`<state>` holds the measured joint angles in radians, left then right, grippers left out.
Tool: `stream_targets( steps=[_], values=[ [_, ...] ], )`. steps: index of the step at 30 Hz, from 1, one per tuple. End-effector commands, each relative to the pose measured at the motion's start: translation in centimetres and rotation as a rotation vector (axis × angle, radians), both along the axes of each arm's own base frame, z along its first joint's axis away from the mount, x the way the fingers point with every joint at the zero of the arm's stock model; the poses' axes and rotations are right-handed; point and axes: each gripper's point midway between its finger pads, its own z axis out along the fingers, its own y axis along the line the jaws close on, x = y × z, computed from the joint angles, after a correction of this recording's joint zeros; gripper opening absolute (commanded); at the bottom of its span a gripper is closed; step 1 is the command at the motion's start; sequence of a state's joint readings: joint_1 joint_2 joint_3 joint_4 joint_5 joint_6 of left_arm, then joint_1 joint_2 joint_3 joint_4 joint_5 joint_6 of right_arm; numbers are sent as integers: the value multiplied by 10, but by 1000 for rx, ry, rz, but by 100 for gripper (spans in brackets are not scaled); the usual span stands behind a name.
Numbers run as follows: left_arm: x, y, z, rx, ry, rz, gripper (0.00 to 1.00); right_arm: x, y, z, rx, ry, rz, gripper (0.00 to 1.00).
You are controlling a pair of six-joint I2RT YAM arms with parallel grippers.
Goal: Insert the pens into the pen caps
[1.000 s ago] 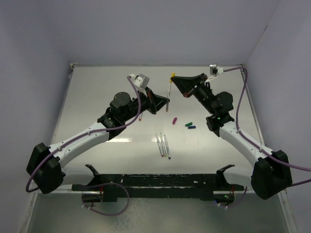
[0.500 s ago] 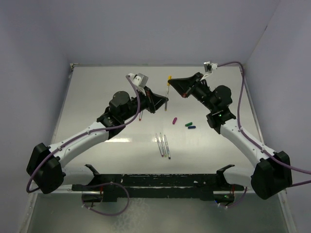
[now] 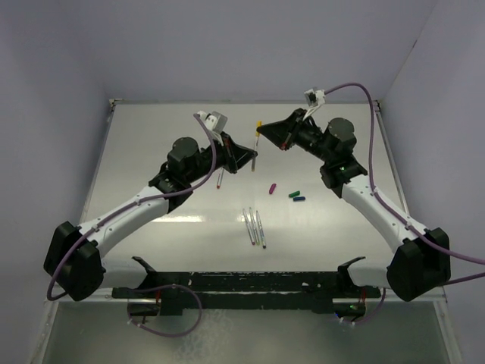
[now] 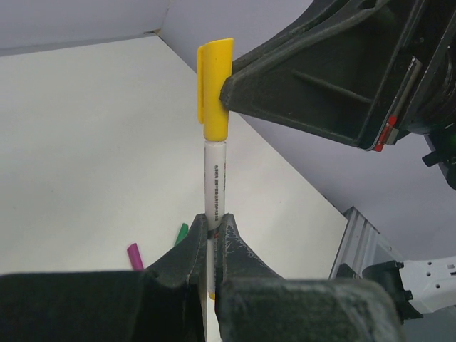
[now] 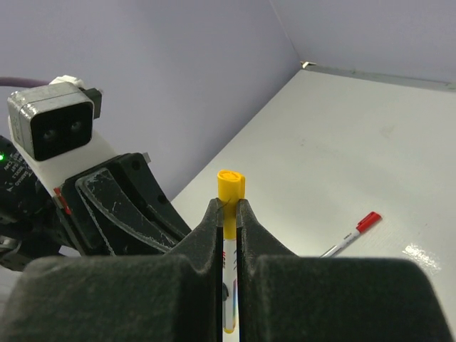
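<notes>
Two pincers meet in the air over the far middle of the worktop point(image 3: 151, 144). My left pincer point(image 4: 214, 229) is clamped on the lower barrel of a grey-white pen point(image 4: 214, 174), which stands upright in the left wrist view. My right pincer point(image 5: 228, 211) is pinched tight on the yellow cap point(image 4: 214, 85). That cap sits on the pen's upper end with its mouth against the barrel; how deep the tip goes inside I can't tell. In the top view pen and cap hang clear of the surface, the two pincers almost tip to tip. Down on the worktop, a red-ended pen point(image 3: 219, 179) lies just beside the left arm, nearer me than its pincer. Three more pens point(image 3: 256, 226) lie side by side near the centre, nearly parallel. The purple cap point(image 3: 272, 186), green cap point(image 3: 292, 193) and blue cap point(image 3: 300, 199) lie loose between those pens and the right arm. Green and blue are just beside each other, purple a little apart to their left. Neither pincer touches any of these.
</notes>
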<state>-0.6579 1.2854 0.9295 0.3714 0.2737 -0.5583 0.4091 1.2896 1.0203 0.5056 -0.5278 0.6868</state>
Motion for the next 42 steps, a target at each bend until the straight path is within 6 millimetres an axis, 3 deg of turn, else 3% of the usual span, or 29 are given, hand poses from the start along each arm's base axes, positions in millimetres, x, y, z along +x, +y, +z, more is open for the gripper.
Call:
stream_targets(
  steps=[1, 11, 24, 38, 42],
  values=[
    [11, 5, 71, -129, -170, 0, 0, -18, 10, -21, -81, 20, 117, 0],
    [16, 2, 91, -202, -209, -5, 0, -21, 14, -56, -201, 66, 117, 0],
    [24, 23, 120, -216, -299, 102, 0, -25, 19, -97, -349, 143, 91, 0],
    [30, 38, 121, -204, -307, 155, 0, -17, 15, -115, -433, 182, 27, 0],
    [32, 37, 115, -185, -293, 152, 0, -15, 15, -111, -427, 169, 20, 0]
  ],
)
